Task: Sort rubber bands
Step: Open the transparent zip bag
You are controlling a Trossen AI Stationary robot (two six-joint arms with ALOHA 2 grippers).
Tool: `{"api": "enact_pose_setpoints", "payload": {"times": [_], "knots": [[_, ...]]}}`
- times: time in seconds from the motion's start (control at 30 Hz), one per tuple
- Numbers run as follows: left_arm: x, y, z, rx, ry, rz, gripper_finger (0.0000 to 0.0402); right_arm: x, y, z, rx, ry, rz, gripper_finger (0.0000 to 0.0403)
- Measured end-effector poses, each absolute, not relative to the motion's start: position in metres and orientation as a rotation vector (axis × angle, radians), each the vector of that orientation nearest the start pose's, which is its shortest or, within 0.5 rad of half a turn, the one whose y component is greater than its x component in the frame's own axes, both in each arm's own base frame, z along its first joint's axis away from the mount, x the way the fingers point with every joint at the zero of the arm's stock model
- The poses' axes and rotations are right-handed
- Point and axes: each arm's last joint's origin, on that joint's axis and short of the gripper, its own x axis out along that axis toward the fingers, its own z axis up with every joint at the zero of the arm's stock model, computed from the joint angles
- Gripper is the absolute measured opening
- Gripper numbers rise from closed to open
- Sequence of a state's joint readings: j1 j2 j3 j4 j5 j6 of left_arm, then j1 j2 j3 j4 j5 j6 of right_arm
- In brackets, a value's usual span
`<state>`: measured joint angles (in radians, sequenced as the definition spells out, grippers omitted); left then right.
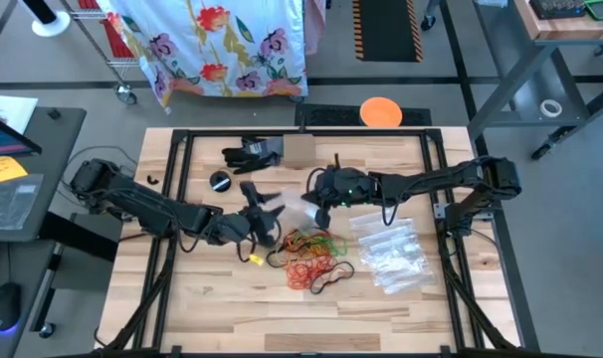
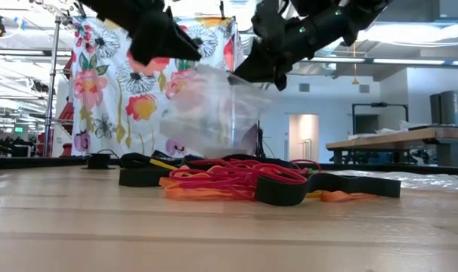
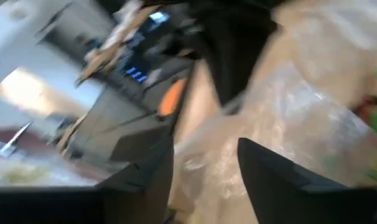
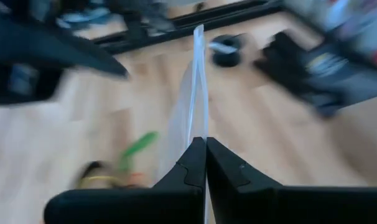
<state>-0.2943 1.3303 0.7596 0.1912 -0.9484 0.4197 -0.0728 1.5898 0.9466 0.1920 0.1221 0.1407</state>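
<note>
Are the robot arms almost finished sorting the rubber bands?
No, barely begun. Done: nothing looks sorted; the rubber bands lie mixed in one pile on the table. In hand: the right gripper is shut on a clear bag held above the pile, the left gripper open beside it. Left: all the bands, and more bags waiting.

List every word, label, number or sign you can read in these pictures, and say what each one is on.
None can be read.
Papers on the side desk, high view: any print too small to read.
Lit blue marks on a dark thing, left wrist view: too blurred to read.
Clear bag held over the rubber bands: no print seen.
Flowered cloth: flowers only, no words.
</note>
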Motion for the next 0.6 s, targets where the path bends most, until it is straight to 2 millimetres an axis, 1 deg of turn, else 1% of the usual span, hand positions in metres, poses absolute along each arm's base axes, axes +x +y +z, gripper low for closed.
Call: {"api": "enact_pose_setpoints", "payload": {"times": [0.1,0.17,0.27,0.37,0.43,0.5,0.6], "knots": [[0.267,-0.053,0.267,0.505,0.356,0.637,0.0186,0.343,-0.026,0.228,-0.005,0.430,-0.285,0.0000],[0.263,-0.046,0.281,0.395,0.274,0.678,0.0186,0.344,-0.020,0.231,-0.093,0.412,-0.307,0.0000],[0.257,-0.028,0.300,0.248,0.177,0.722,0.0184,0.347,-0.010,0.239,-0.245,0.350,-0.342,0.0000],[0.254,-0.008,0.319,0.146,0.094,0.691,0.0183,0.349,-0.002,0.252,-0.400,0.255,-0.402,0.0000],[0.253,0.002,0.330,0.090,0.046,0.641,0.0183,0.350,-0.001,0.259,-0.476,0.216,-0.448,0.0000],[0.255,0.009,0.335,0.055,0.031,0.585,0.0183,0.350,-0.006,0.261,-0.503,0.211,-0.466,0.0000],[0.265,0.015,0.335,0.059,0.067,0.551,0.0182,0.357,-0.018,0.254,-0.495,0.276,-0.486,0.0000]]}}
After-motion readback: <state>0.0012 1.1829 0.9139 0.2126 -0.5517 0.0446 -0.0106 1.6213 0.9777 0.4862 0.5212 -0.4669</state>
